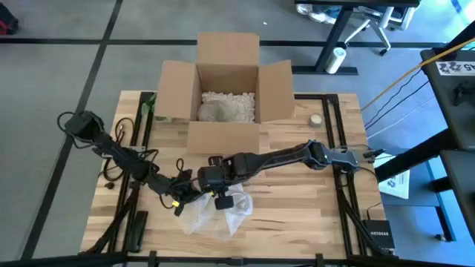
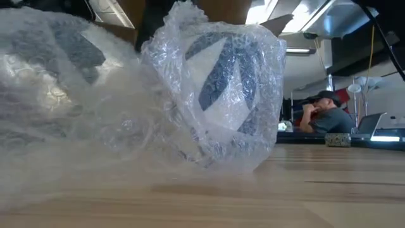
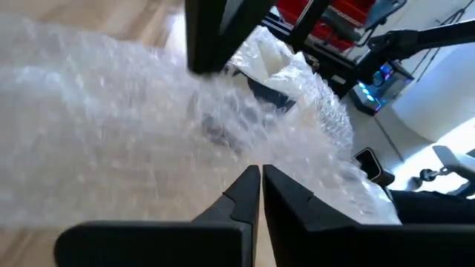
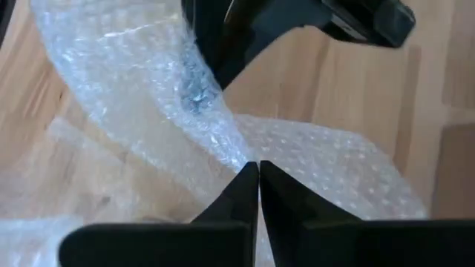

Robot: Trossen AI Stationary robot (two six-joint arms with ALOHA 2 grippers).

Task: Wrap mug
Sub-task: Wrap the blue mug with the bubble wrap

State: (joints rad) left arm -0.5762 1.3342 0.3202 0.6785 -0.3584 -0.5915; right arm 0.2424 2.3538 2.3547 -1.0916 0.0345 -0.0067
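Wrapping looks mostly done: we pinch clear bubble wrap (image 1: 215,211) around the white, grey-patterned mug (image 2: 224,76) with left end effector (image 3: 260,182) and right end effector (image 4: 257,178) clamped, loose sheet remaining.

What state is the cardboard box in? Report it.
Open: the cardboard box has its flaps spread outward, with white packing fill showing inside.

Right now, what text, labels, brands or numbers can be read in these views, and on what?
"NETGEAR": on the black box at the table's corner, on the right arm's side.
Sign off the table on that side: large characters, too unclear to read.
Paper beside the table: print too small to read.
Wrap and mug: no text seen.
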